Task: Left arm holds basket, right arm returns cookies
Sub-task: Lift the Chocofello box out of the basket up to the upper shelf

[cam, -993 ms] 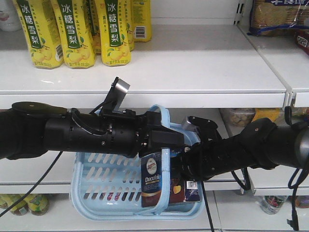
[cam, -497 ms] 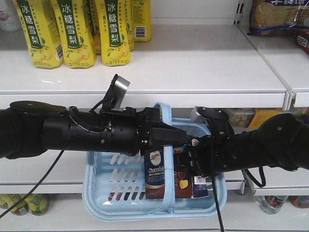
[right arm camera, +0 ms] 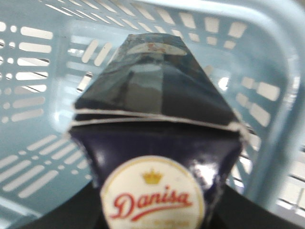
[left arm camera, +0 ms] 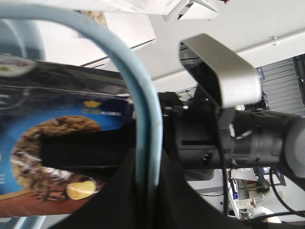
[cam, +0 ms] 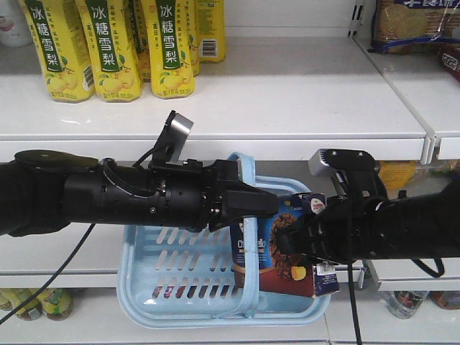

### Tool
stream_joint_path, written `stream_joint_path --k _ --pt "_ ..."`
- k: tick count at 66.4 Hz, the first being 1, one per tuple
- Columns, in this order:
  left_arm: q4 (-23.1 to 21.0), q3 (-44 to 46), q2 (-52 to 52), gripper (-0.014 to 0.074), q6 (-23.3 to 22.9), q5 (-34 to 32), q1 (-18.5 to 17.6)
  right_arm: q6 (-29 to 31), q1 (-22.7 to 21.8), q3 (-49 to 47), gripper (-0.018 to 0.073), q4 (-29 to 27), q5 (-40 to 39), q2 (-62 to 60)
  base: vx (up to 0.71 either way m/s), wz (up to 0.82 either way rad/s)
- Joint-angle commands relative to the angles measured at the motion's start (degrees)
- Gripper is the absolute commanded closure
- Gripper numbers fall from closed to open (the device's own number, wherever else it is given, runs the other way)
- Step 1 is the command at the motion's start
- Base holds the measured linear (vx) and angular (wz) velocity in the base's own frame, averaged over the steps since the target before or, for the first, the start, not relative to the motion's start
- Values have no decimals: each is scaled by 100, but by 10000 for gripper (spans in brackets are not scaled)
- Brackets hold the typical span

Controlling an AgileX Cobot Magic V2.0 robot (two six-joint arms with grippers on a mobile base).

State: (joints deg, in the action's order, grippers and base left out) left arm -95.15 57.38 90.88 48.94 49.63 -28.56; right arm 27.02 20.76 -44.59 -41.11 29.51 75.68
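White store shelving [cam: 302, 93] behind, yellow bottles [cam: 108, 50] on the top tier. Right gripper [cam: 285, 241] is clamped on the cookies [cam: 269, 273]. Its fingers are mostly hidden by arm and box, so the jaw gap is unreadable. Box: glossy navy-brown cardboard, round white logo [right arm camera: 152, 200] at the top end, tilted, lower part inside the basket [cam: 172, 266]. Contact with the basket floor is hidden. Left gripper [cam: 251, 205] is closed on the hoop handle [left arm camera: 147, 143], smooth pale-blue plastic, basket body below it. Walls are slotted; no other pack shows inside. Grey boxy module [cam: 341, 162] tops the right wrist. Both arm bases are cut off at the frame edges.
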Motion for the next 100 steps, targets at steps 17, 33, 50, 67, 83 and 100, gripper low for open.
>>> stream_joint_path --k 17,33,50,67,83,100 --pt "-631 213 -291 603 65 206 -19 -1186 -33 -156 385 1390 345 -1311 0 0" --pt "-631 213 -291 603 65 206 -19 -1683 -33 -429 385 2084 992 -2220 0 0" --pt "-631 213 -291 603 65 206 -19 -2066 -33 -1440 385 2486 1769 -2615 0 0" --pt "-631 213 -291 603 65 206 -19 -2277 -33 -2159 385 2869 986 -2404 0 0" --pt "-631 213 -291 603 65 206 -19 -2423 -33 -2396 385 3126 -371 -1607 0 0" --pt "-631 213 -291 603 65 206 -19 -2583 -510 -2789 382 3141 -1015 -684 0 0"
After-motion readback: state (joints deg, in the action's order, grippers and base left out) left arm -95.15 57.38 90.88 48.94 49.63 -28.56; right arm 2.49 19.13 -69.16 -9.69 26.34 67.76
